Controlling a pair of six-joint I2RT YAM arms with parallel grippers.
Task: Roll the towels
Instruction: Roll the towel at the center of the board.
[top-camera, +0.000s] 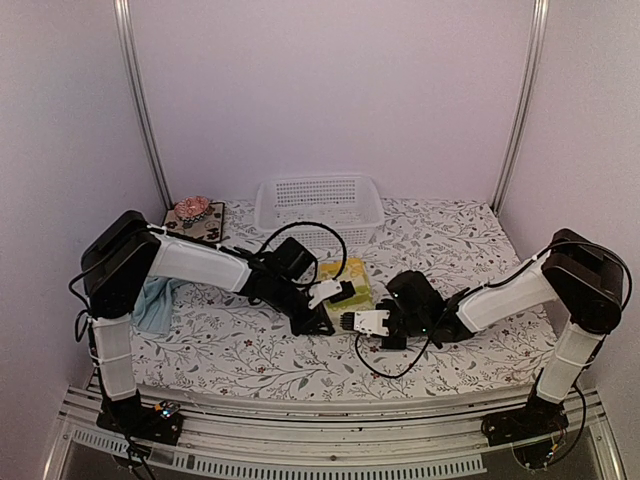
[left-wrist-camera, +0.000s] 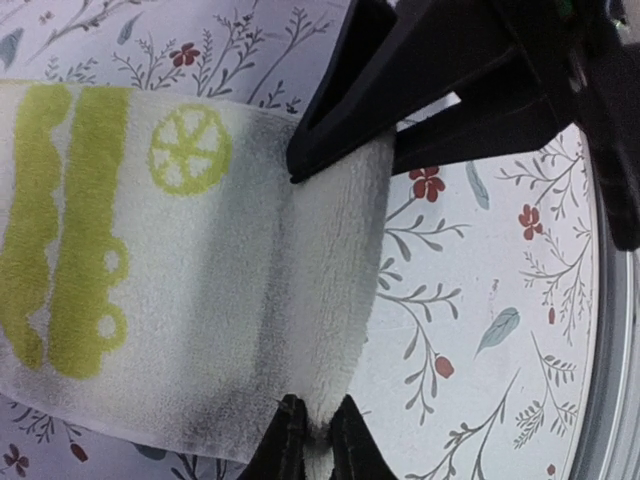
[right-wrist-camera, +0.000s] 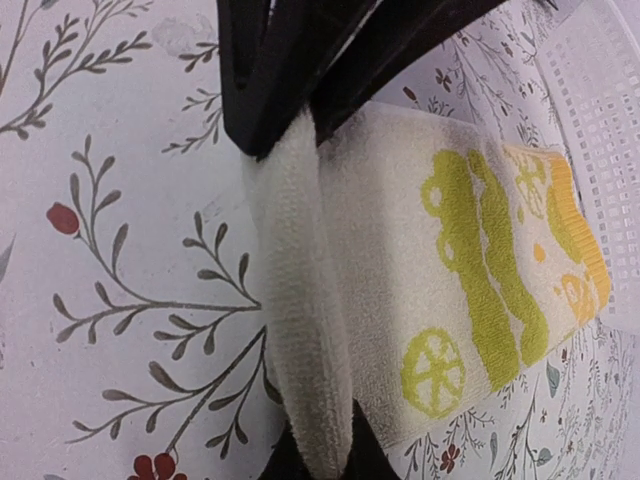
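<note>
You had one towel (top-camera: 356, 276) at the centre of the table (top-camera: 480, 250) — the basket (top-camera: 320, 205) just behind it. The other towel (top-camera: 155, 305) lay at the near left, beside the left arm (top-camera: 190, 262) — the mat (top-camera: 205, 228) sat in the far left corner.

Overhead view: dim, flat violet cast, soft focus, only faint shadows under the arms on the floral-print white tablecloth (top-camera: 250, 350). Wrist views are brighter and unevenly lit. A grey shadow band crosses the white terry towel with yellow-green print (left-wrist-camera: 200, 250). The white perforated plastic basket (right-wrist-camera: 600, 120) looks washed out and slightly blurred.
</note>
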